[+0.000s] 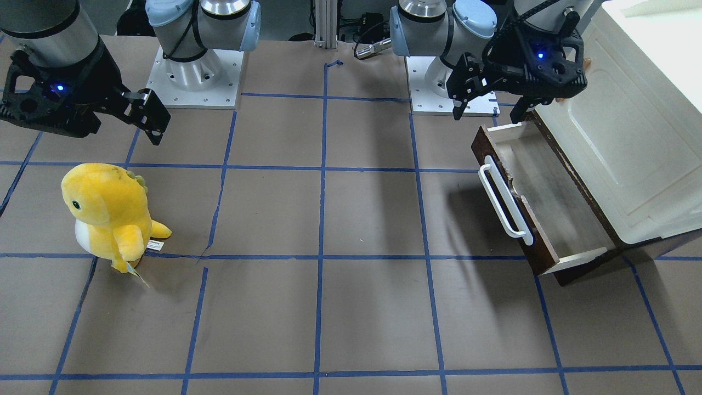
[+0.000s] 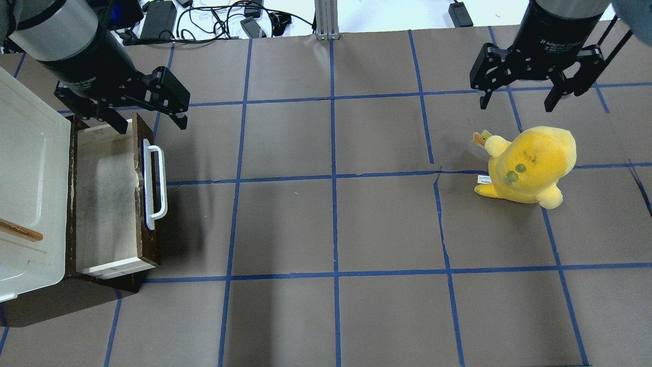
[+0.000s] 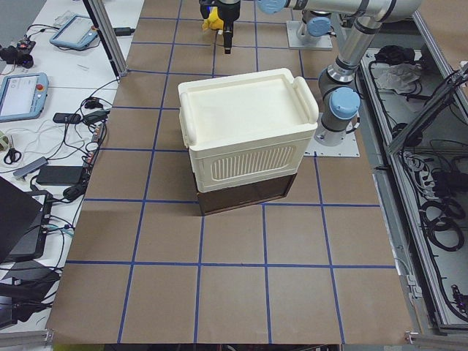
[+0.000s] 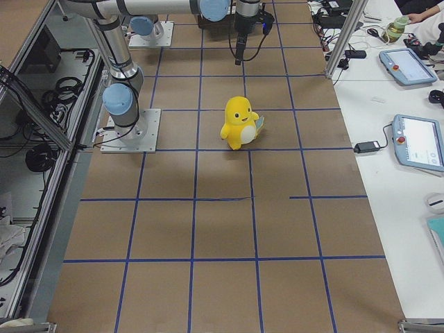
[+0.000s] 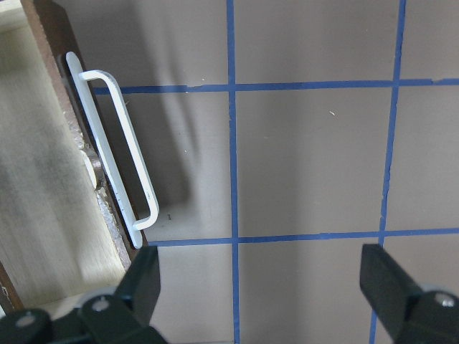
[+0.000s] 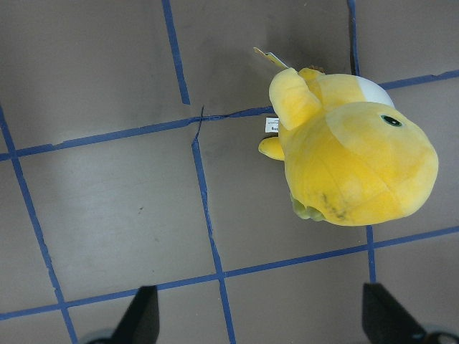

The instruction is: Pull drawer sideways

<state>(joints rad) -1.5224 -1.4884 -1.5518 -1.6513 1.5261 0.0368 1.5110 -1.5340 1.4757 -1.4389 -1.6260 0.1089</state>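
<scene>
The drawer (image 2: 107, 204) stands pulled out from under the cream cabinet (image 2: 25, 168) at the table's left. It has a dark brown front, a long white bar handle (image 2: 154, 186) and a greyish, empty inside. The front view shows the drawer (image 1: 554, 208) and handle (image 1: 504, 200) too. My left gripper (image 2: 151, 122) hovers open above the drawer's robot-side end, touching nothing. In the left wrist view the handle (image 5: 118, 150) lies left of and beyond the gripper (image 5: 265, 287). My right gripper (image 2: 516, 104) is open and empty, raised above the table's right side.
A yellow plush toy (image 2: 532, 165) stands on the table below and just past my right gripper, also in the right wrist view (image 6: 351, 158). The cream cabinet (image 3: 245, 131) sits on a dark brown base (image 3: 245, 196). Blue tape lines grid the brown table.
</scene>
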